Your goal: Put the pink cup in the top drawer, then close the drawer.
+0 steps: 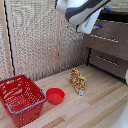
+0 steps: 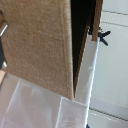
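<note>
Floorboards (image 1: 95,107) of pale wood carry a red plastic basket (image 1: 21,99), a red bowl (image 1: 55,95) and a crumpled snack packet (image 1: 78,81), with a woven screen (image 1: 40,35) behind. Up by the dark dresser (image 1: 107,47) on the exterior view's right, the white arm (image 1: 82,11) hovers at its top drawer (image 1: 110,30). Gripper fingers are wide open and hold nothing, and the pink cup isn't visible anywhere.

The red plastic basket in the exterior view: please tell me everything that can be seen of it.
The red plastic basket stands upright on the light wooden floor, at the exterior view's lower left. It looks like slotted plastic, with a thicker blue-grey rim on top. Its shape is rectangular and open on top, and nothing shows inside. The shallow red bowl sits close beside it on the exterior view's right; whether they touch cannot be told.
</note>
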